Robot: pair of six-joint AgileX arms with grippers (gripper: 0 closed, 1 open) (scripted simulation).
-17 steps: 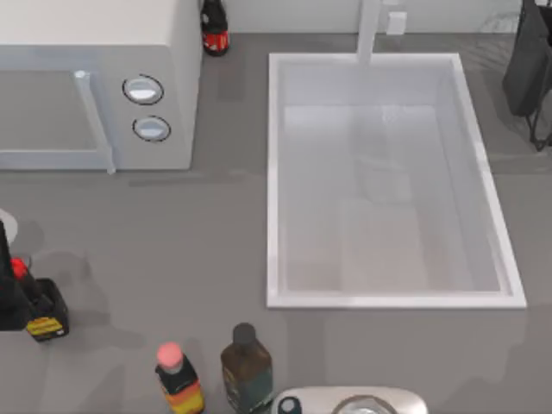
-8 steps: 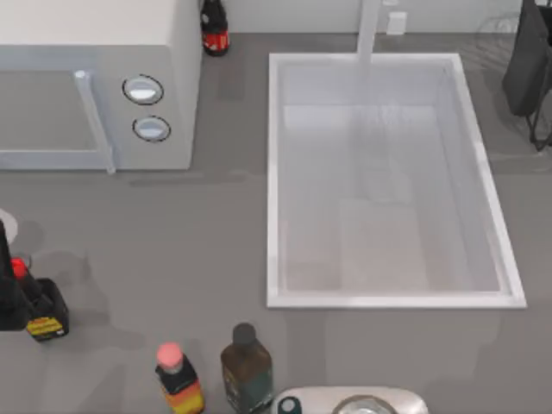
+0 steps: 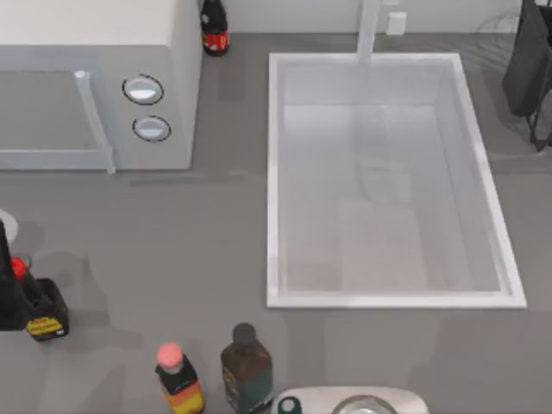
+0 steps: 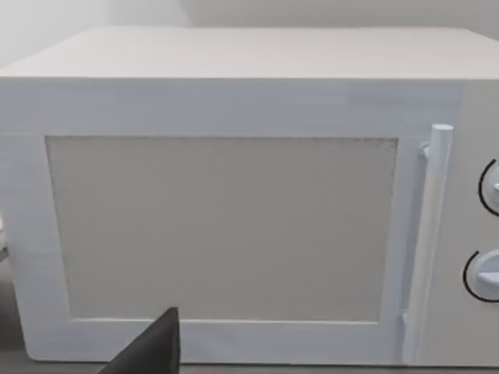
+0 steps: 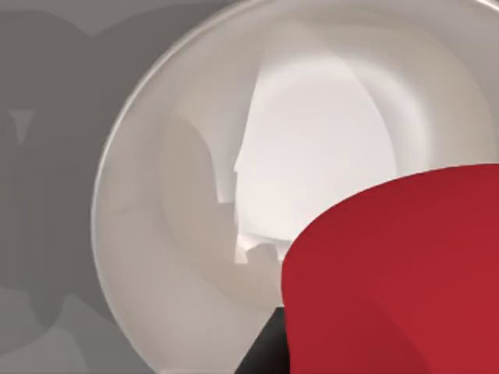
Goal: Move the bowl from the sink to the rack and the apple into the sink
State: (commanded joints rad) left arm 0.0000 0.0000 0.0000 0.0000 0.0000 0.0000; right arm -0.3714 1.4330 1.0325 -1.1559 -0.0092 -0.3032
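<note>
Broadly, the grey table (image 3: pixel 216 233) carries a white microwave (image 3: pixel 95 52) at the top view's far left, its two round knobs on the side nearer the sink (image 3: pixel 274 172). The sink is the large white basin sunk into the right half of the table, with its tap (image 3: pixel 369 30) at the far rim. My right arm (image 3: pixel 528 60) hangs as a dark shape at the right edge, just beyond the sink's far right corner, beside some thin wire lines. My left arm (image 3: pixel 5 293) sits at the left edge, in front of the microwave; its wrist view faces the microwave door square on, with one dark finger tip at the frame's lower edge. My right jaws are closed on what looks like the apple; I cannot tell how the jaws of the left arm stand. In the right wrist view a round white dish (image 5: pixel 195 195) lies on the grey surface. Very close to that camera, a bright-red rounded body that looks like the apple (image 5: pixel 398 273) covers part of the dish. Smaller things stand on the table: a brown bottle (image 3: pixel 246 366) and a pink-capped bottle (image 3: pixel 177 379) side by side at the near edge, a black yellow-labelled bottle (image 3: pixel 45 312) just beside my left arm, and a dark red-labelled bottle (image 3: pixel 214 26) behind the microwave's corner.
</note>
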